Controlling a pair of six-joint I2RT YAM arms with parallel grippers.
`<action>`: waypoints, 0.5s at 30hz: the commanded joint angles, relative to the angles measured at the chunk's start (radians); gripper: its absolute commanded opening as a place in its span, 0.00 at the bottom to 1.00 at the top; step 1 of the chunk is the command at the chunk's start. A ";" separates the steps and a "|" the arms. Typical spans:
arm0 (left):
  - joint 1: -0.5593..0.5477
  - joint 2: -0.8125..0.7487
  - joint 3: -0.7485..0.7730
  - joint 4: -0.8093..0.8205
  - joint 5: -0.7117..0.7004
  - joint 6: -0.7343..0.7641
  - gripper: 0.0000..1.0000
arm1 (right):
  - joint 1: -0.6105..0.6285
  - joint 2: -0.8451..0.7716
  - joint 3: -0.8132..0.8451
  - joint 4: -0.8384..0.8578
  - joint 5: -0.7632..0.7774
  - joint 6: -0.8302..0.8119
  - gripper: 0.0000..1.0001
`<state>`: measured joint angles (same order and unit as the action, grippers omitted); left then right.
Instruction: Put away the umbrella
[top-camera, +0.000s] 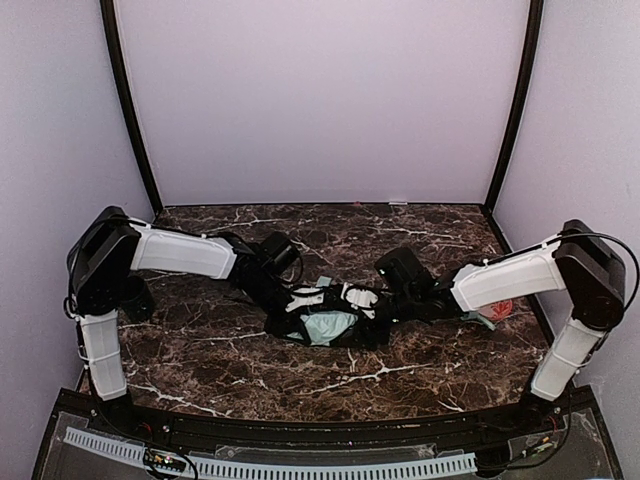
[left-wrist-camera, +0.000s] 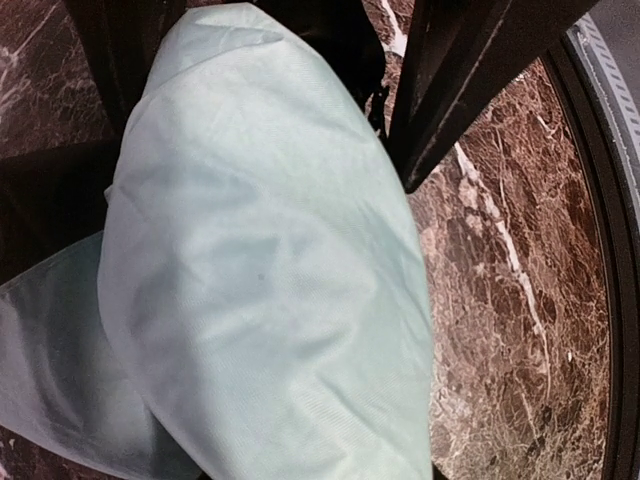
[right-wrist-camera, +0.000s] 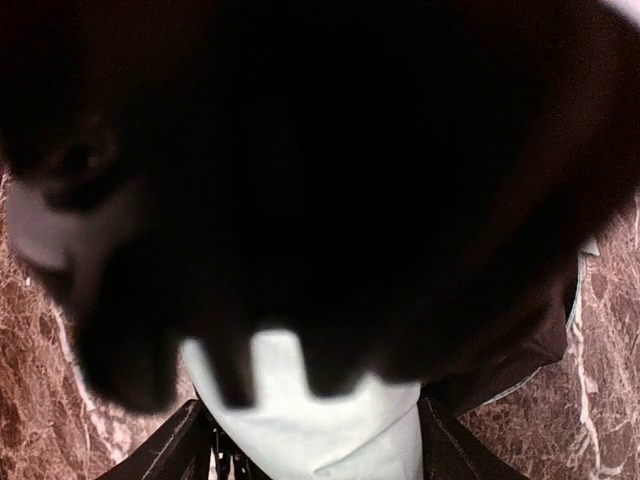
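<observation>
The top external camera sits high behind the arm bases (top-camera: 105, 395) and looks down and forward toward the back wall (top-camera: 320, 100), far enough off to take in the whole desk (top-camera: 400, 375). The left wrist camera hangs very close over the umbrella (left-wrist-camera: 270, 280) — its mint fabric fills most of the frame, with desk marble down the right side. The right wrist camera is nearer still, mostly blocked by blurred darkness, with pale fabric low in frame. All three share the umbrella at mid-desk.
</observation>
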<state>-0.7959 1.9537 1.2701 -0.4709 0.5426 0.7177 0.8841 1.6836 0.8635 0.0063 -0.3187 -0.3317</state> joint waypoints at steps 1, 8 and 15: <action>0.004 0.055 -0.018 -0.131 0.032 -0.055 0.00 | 0.044 0.067 0.006 0.098 0.073 -0.050 0.68; 0.033 0.054 -0.010 -0.087 0.045 -0.093 0.18 | 0.047 0.089 -0.021 0.132 0.026 -0.040 0.37; 0.047 -0.115 -0.157 0.149 -0.112 -0.164 0.65 | -0.014 0.069 -0.053 0.148 -0.029 -0.012 0.17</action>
<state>-0.7593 1.9499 1.2320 -0.4339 0.5674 0.6758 0.9062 1.7466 0.8375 0.1421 -0.3290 -0.4095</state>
